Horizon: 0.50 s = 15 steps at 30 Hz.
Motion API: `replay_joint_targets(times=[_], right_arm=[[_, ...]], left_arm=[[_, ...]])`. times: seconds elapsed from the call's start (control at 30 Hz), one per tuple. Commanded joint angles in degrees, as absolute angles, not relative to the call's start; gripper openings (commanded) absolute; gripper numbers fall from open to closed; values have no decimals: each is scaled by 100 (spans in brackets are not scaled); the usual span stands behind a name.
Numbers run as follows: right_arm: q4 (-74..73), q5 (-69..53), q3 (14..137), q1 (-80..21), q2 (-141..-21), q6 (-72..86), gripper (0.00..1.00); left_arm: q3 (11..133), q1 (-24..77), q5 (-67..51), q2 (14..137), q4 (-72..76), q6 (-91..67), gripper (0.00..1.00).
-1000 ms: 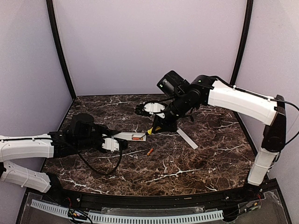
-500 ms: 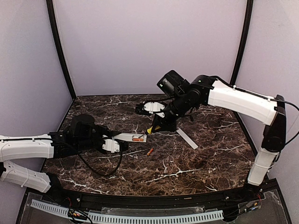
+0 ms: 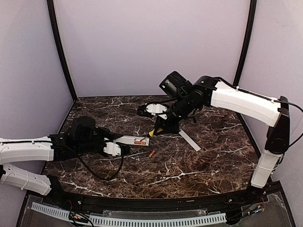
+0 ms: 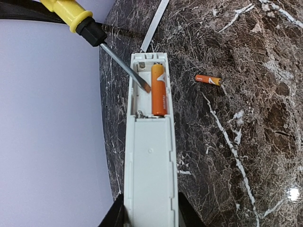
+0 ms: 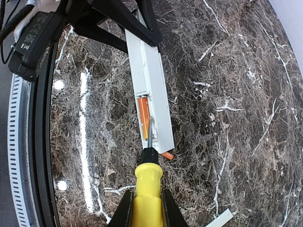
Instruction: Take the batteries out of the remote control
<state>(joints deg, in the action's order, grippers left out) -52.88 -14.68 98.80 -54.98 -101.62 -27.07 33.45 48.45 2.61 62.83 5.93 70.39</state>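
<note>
Remote control (image 4: 150,156) back-side up, left gripper (image 4: 150,216) clamped on its near end; first battery (image 4: 159,90) seated in the open bay; second battery (image 4: 208,80) loose on marble table (image 3: 199,165) at 3 o'clock of bay, apart from remote control; right gripper (image 5: 147,208) closed on yellow screwdriver (image 5: 149,182), tip in the bay from 11 o'clock, just beside first battery; white strip (image 4: 156,21) at 12 o'clock.
</note>
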Motion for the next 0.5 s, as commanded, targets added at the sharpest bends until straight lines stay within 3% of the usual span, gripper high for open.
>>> replay_joint_targets(times=[0.0,0.47], right_arm=[[-5426,-1768,9931,-5493,-10302,-2748,0],[-5511,-1965,10016,-5492,-10644,-2829,0]], left_arm=[[3229,4884,237,6107,679,7085,0],[3183,4905,202,6092,763,7092,0]])
